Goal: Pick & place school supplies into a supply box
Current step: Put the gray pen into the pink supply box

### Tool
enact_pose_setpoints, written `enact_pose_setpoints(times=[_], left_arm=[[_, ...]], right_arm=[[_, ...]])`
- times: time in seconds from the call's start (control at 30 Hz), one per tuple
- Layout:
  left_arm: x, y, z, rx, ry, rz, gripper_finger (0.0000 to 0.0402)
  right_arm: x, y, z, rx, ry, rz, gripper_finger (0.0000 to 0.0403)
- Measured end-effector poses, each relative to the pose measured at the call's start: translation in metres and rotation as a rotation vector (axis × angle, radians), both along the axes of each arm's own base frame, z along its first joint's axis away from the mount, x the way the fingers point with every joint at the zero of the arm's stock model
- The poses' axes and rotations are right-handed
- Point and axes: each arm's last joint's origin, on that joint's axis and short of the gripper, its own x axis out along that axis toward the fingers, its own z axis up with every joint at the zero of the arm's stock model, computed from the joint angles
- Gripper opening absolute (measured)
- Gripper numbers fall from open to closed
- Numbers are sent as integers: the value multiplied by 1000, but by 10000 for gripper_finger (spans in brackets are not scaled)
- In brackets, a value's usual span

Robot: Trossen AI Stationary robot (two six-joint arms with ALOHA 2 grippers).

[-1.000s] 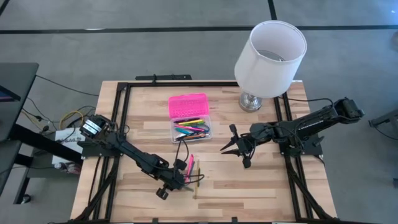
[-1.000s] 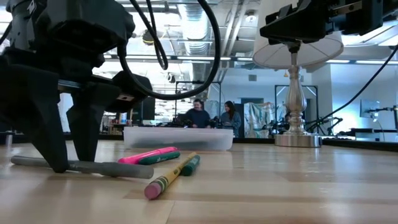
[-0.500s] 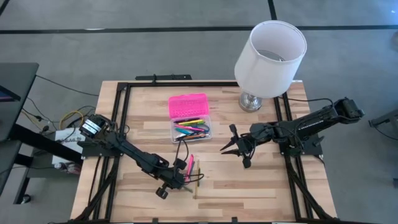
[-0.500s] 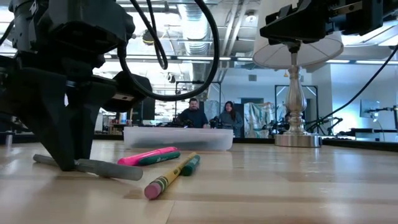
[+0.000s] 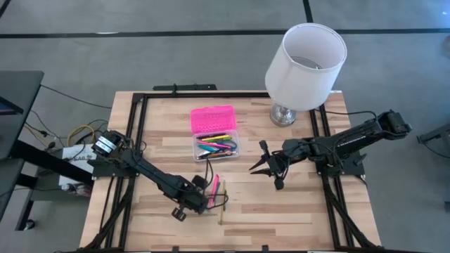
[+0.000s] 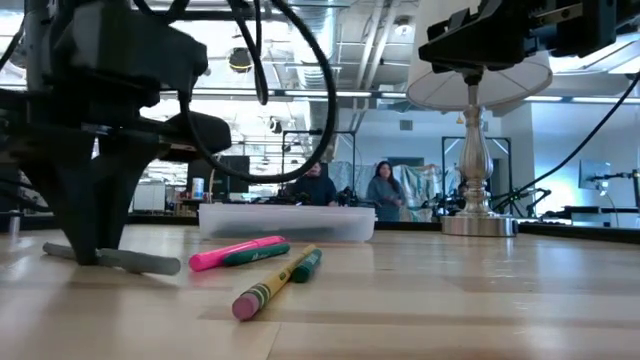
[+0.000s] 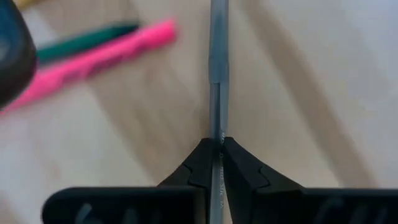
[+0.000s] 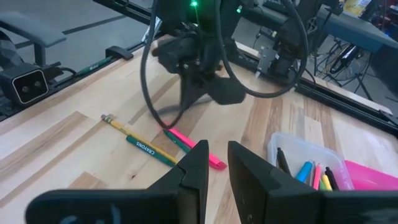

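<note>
My left gripper stands near the table's front middle, shut on a thin grey pen. Just right of it a pink marker, a green pen and a yellow pencil lie flat on the wood. The supply box has its clear base, which holds several coloured pens, and its pink lid lying open behind it. My right gripper waits open to the right of the box, above the table. My left gripper pinches the grey pen's barrel between its two fingertips, coming from above and pointing down, fingers across the pen. The pen sits nearly level just over the wood, its longer end lowest; whether it is lifted clear I cannot tell.
A white lamp stands at the table's far right corner, its base right of the box. A black frame edges the table. Bare wood lies along the front. People stand in the room behind.
My left gripper's fingers, which stood apart on either side of the grey pen, have shut on it. The gripper has then moved a little toward the table's left edge, taking the pen along and away from the pink marker.
</note>
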Motion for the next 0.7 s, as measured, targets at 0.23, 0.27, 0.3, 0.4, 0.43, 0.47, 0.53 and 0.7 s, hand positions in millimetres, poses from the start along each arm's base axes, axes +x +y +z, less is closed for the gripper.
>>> enact_pose_setpoints(times=[0.23, 0.27, 0.3, 0.4, 0.43, 0.47, 0.53, 0.7], left_arm=[[3, 8, 10, 128, 4, 83, 16], [3, 9, 11, 136, 7, 92, 16], [4, 10, 11, 144, 11, 98, 16], [5, 11, 13, 163, 6, 105, 17], [5, 13, 13, 168, 8, 108, 17], [5, 13, 14, 176, 13, 109, 17], [6, 15, 16, 193, 18, 111, 17], [8, 20, 27, 279, 19, 128, 17]], right_arm=[[0, 0, -1, -1, 7, 0, 55], [0, 0, -1, -1, 7, 0, 55], [0, 0, -1, 0, 7, 0, 55], [0, 0, -1, 10, 11, -4, 55], [0, 0, -1, 14, 13, -6, 55], [0, 0, -1, 14, 13, -6, 55], [0, 0, -1, 14, 13, -6, 55], [0, 0, -1, 14, 16, -6, 55]])
